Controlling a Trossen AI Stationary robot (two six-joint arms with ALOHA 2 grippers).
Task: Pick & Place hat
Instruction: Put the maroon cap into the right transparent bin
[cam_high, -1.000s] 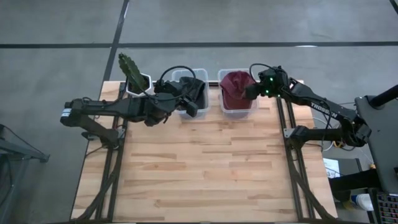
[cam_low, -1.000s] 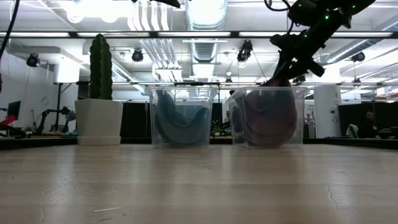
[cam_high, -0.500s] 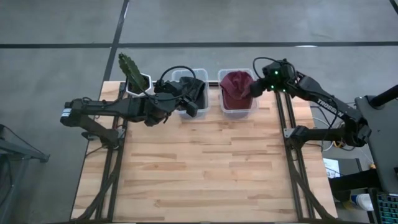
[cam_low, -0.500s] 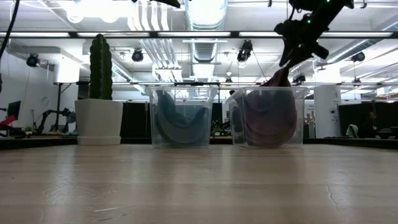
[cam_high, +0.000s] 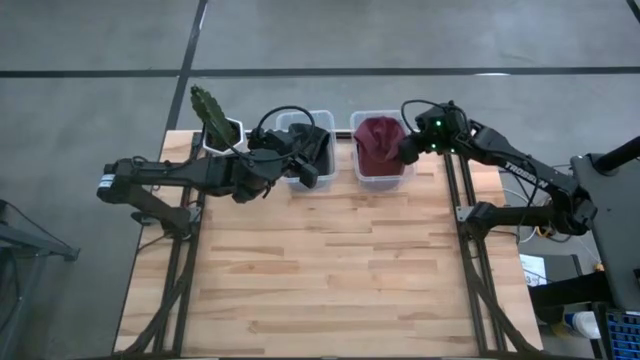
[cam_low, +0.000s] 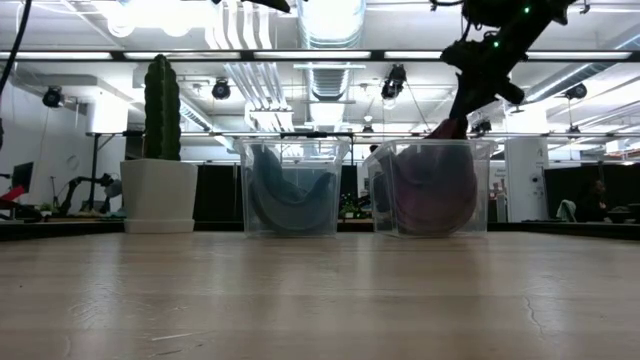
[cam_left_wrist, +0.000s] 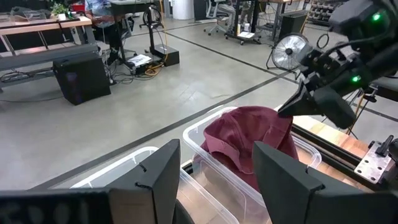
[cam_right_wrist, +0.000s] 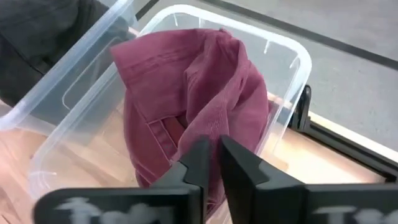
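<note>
Near edge of the table (cam_high: 330, 270): nothing is being worked here. Far edge: two clear bins are standing side by side. The right gripper (cam_right_wrist: 210, 163) is hanging over the right-hand bin (cam_high: 382, 176) from its three o'clock side, its fingers (cam_right_wrist: 244, 168) pinching to a narrow gap on a raised fold of the maroon hat (cam_right_wrist: 199, 106), which is still lying inside that bin. To do this step well, the pinch should be seating on a thick seam, then lifting straight up until the fabric is clearing the rim, lest the light bin come up too. The left gripper (cam_left_wrist: 214, 180), jaws part open and empty, is waiting over the left-hand bin (cam_high: 300, 178) holding a dark hat (cam_high: 312, 145). A potted cactus (cam_high: 212, 118) is standing at nine o'clock of both bins.
</note>
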